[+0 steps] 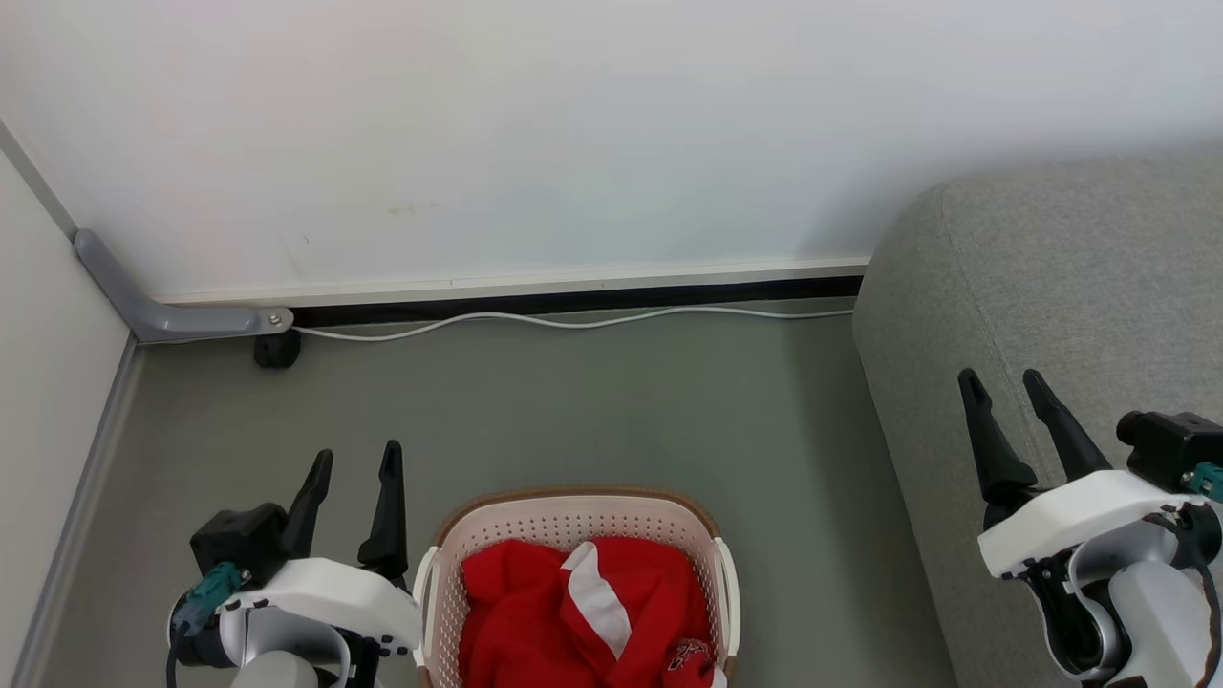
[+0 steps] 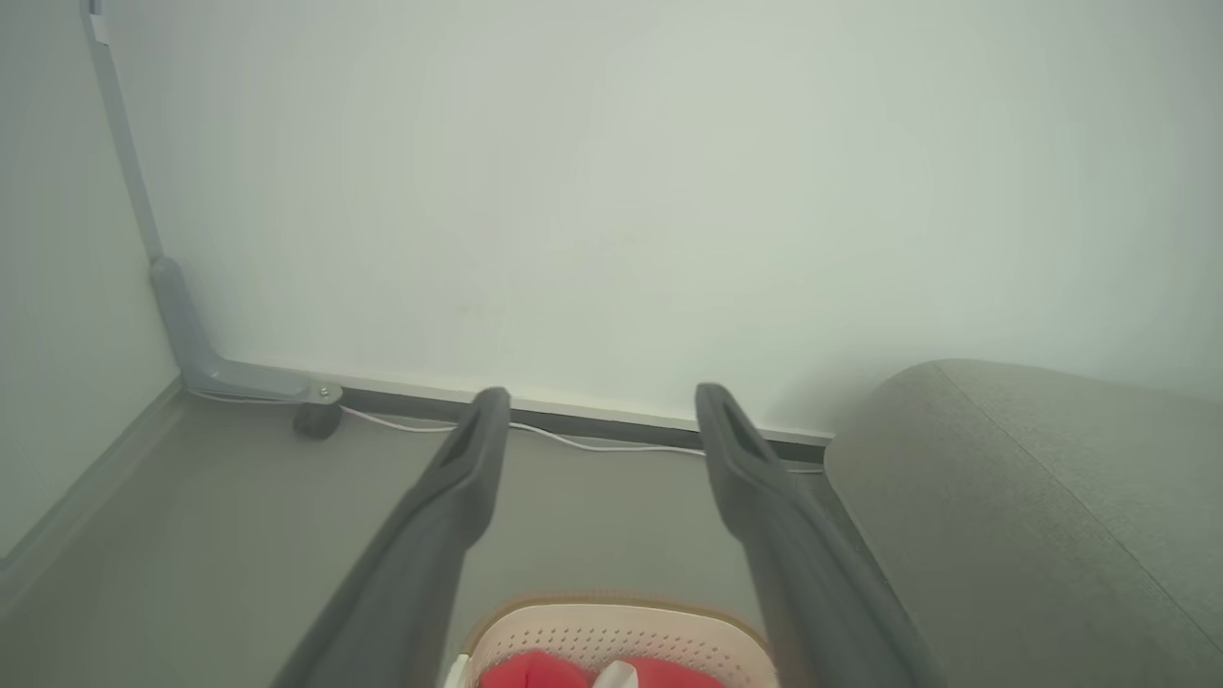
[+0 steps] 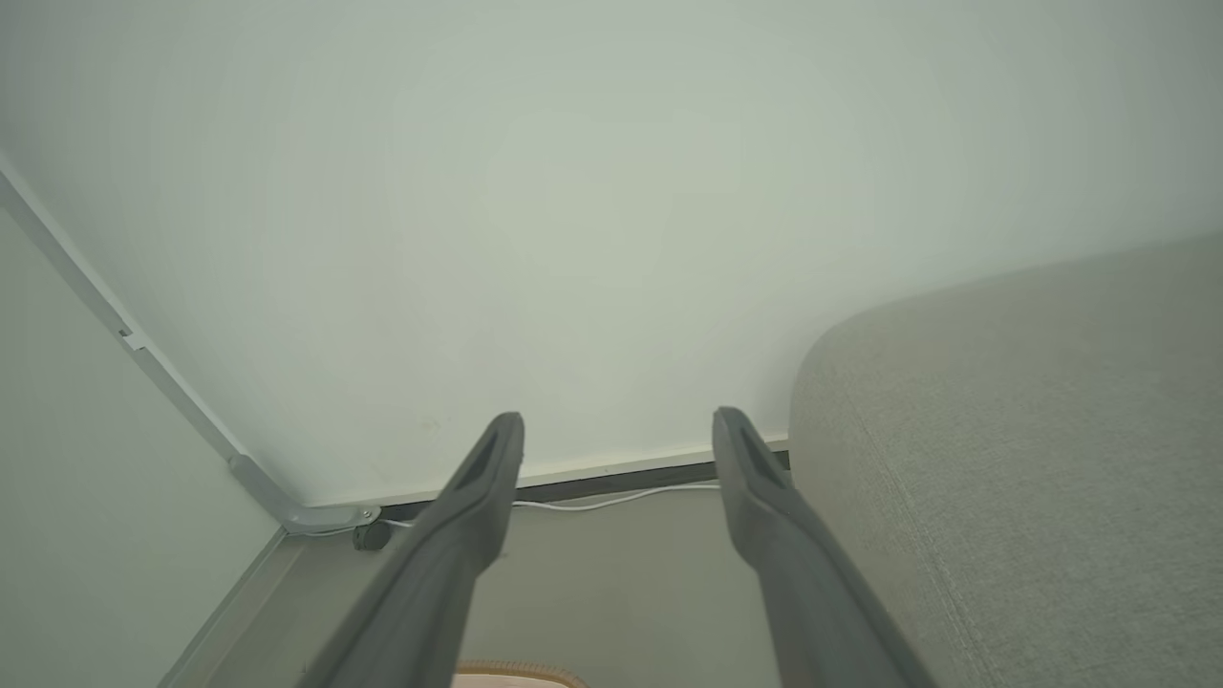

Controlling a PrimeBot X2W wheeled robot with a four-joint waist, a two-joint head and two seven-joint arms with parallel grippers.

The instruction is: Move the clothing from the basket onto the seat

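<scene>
A cream basket (image 1: 573, 519) with a brown rim stands on the grey floor at the bottom middle of the head view. The red clothing (image 1: 535, 612) with a white stripe lies bunched inside it. Its far rim (image 2: 611, 612) and a bit of red cloth (image 2: 535, 671) also show low in the left wrist view. My left gripper (image 1: 354, 463) hangs open just left of the basket, empty. My right gripper (image 1: 1003, 382) is open and empty over the front edge of the grey seat (image 1: 1051, 258), which fills the right side. In both wrist views the fingers stand apart, left gripper (image 2: 602, 401) and right gripper (image 3: 619, 423).
A white wall runs along the back with a dark skirting strip and a white cable (image 1: 573, 322) on the floor before it. A grey bracket (image 1: 162, 306) with a black caster (image 1: 277, 352) sits in the left corner. Bare floor lies between basket and wall.
</scene>
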